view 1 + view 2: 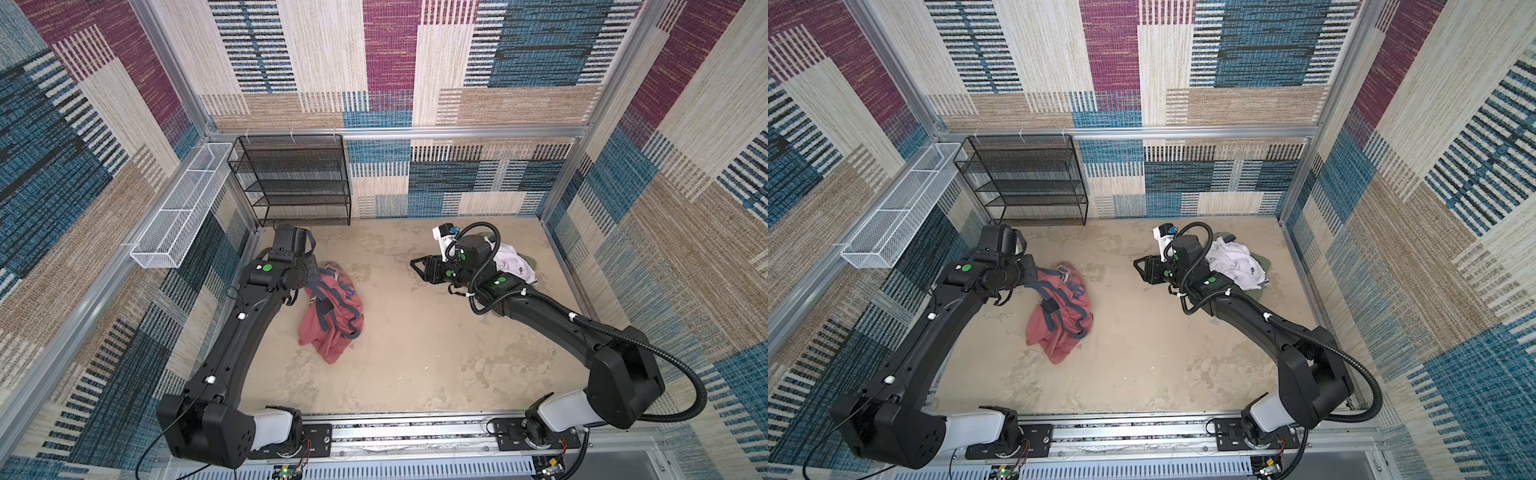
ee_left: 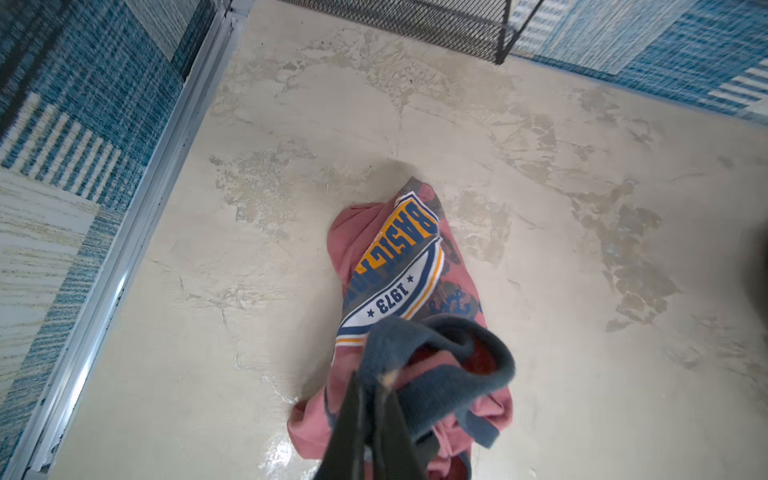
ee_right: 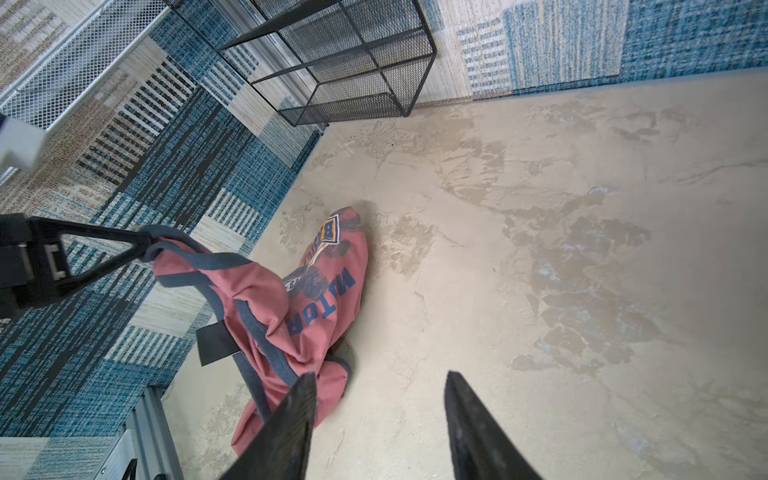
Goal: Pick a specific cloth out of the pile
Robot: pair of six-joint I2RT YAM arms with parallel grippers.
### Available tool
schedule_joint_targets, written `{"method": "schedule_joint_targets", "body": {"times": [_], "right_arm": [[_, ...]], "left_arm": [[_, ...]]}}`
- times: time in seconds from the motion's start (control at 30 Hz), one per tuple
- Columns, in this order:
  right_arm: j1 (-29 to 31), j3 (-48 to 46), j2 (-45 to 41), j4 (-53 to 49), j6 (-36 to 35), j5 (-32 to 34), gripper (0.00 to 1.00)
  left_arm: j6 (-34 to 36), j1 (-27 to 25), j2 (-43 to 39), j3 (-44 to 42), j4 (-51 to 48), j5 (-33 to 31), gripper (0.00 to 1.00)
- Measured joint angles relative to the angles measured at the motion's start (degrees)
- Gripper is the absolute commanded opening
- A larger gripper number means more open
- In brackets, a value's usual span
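Left gripper (image 2: 374, 384) clamped on the navy collar (image 2: 436, 345) of the red shirt (image 1: 332, 328), which hangs from it with its lower part slumped on the table (image 1: 415, 353) left of centre, right gripper (image 3: 380, 378) open and empty between shirt and white/green pile (image 1: 513, 264) at right rear.

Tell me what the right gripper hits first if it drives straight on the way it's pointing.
Most likely the tabletop just beside the red T-shirt: the open right gripper aims slightly down past the shirt's badge end. Depth is unclear, so it might brush that cloth edge first.
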Motion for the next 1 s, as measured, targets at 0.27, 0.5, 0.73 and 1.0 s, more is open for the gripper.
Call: {"method": "schedule_joint_targets", "body": {"times": [0.27,0.5,0.73,1.0], "right_arm": [[-0.94,0.50,1.07,-0.02,-0.44,0.48,0.53],[-1.90,0.70,1.11,-0.07,-0.63,0.59,0.53],[-2.34,0.46,0.59,-0.09,-0.63,0.63,0.53],[-2.47,0.35,-0.44,-0.52,-0.63,0.66,0.53]], "left_arm": [[0.57,3.78,12.26,-2.71,7.89,4.68,0.00],[0.33,3.82,19.98,-4.76,11.65,8.55,0.00],[-1.18,3.91,20.63,-8.57,13.70,9.18,0.00],[-1.40,3.98,13.84,-10.62,13.51,8.22,0.22]]}}
